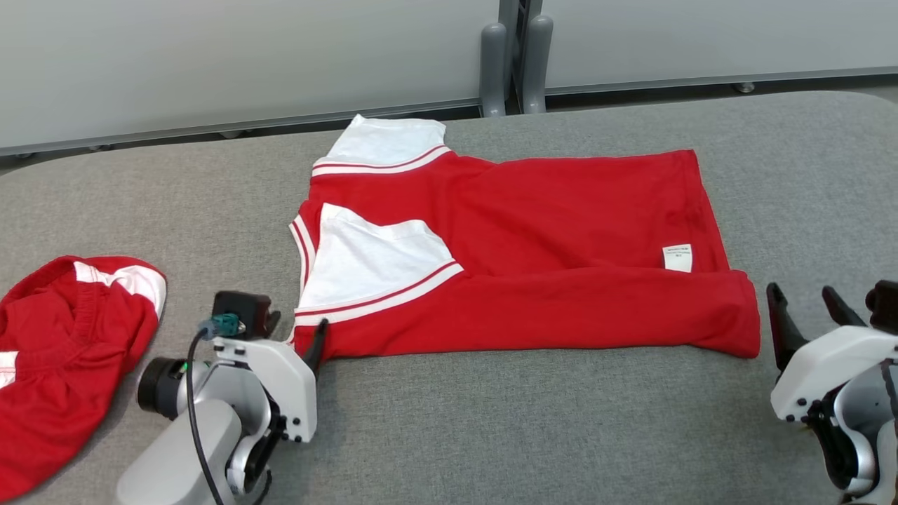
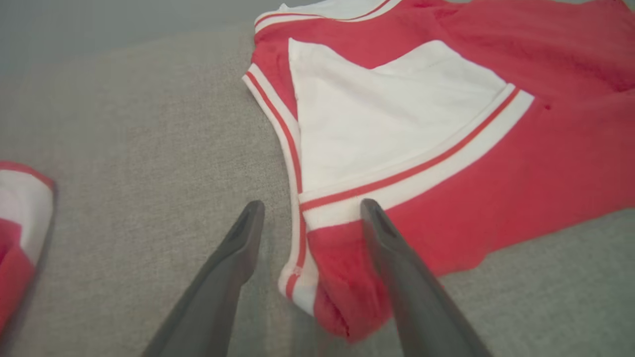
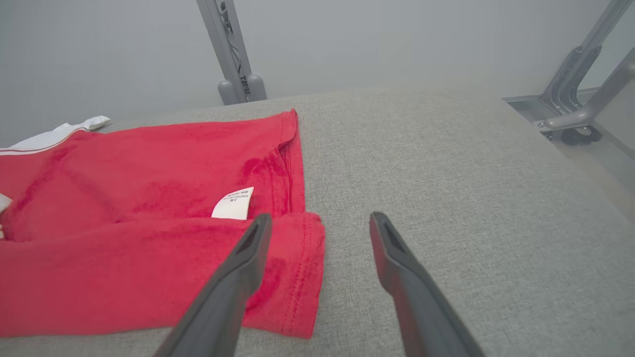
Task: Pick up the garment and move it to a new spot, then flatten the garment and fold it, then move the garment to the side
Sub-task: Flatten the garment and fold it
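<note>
You had a crumpled red-and-white cloth heap far left, your left claw open astride the near corner of the half-folded red-and-white cotton shirt lying mid grey fabric counter, and your right claw open just beside its hem, seemingly poised for the next fold.

The left gripper sits low at the near left, its two dark fingers spread wide and pointing far and slightly right. The right gripper sits at the near right, fingers equally wide apart.
</note>
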Robot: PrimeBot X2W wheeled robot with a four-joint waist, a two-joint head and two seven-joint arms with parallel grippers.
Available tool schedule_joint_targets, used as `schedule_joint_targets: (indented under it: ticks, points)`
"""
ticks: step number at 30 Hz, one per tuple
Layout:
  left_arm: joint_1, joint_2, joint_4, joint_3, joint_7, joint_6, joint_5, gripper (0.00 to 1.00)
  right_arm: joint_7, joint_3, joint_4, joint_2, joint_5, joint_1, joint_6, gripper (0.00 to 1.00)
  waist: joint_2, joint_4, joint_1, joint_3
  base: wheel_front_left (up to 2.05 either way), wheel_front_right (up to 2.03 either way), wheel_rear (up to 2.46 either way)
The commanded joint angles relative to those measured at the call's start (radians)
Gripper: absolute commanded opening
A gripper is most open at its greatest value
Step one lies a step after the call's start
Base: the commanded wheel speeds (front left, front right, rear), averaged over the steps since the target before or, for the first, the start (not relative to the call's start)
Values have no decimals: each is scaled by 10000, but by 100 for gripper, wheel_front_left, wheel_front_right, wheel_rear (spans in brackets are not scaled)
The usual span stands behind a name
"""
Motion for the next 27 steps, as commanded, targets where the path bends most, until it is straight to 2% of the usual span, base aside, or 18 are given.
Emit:
schedule_joint_targets:
  ticks: [1, 7, 11, 12, 13, 21, 27]
  points:
    - [135, 75, -80, 7, 47, 85, -62, 100, 26, 14, -86, 16, -49, 81, 2, 100, 0, -36, 0, 13, 0, 0, 0]
    - [564, 312, -488, -87, 1319, 786, -280, 100, 246, 308, -288, 160, 122, 274, 2, 100, 0, -278, 0, 40, 0, 0, 0]
    - [945, 300, -677, -93, 2169, 910, -683, 100, 417, 364, -228, 181, 26, 284, 2, 100, 0, -361, 0, 52, 0, 0, 0]
    - [1023, 278, -770, -57, 2248, 891, -802, 47, 485, 336, -184, 193, 13, 288, 2, 100, 0, -372, 0, 56, 0, 0, 0]
    - [1066, 296, -865, -48, 2267, 885, -822, 2, 549, 321, -156, 206, -18, 286, 2, 100, 0, -384, 0, 63, 0, 0, 0]
    - [1305, 543, -1383, 154, 2093, 954, -1040, 0, 994, -97, 532, 239, -496, -249, 2, 100, 0, -342, 0, 285, 0, 0, 0]
    - [1256, 661, -1579, 170, 2079, 962, -1044, 0, 1827, -275, 1533, 265, -503, -868, 2, 100, 0, -144, 0, 437, 0, 0, 0]
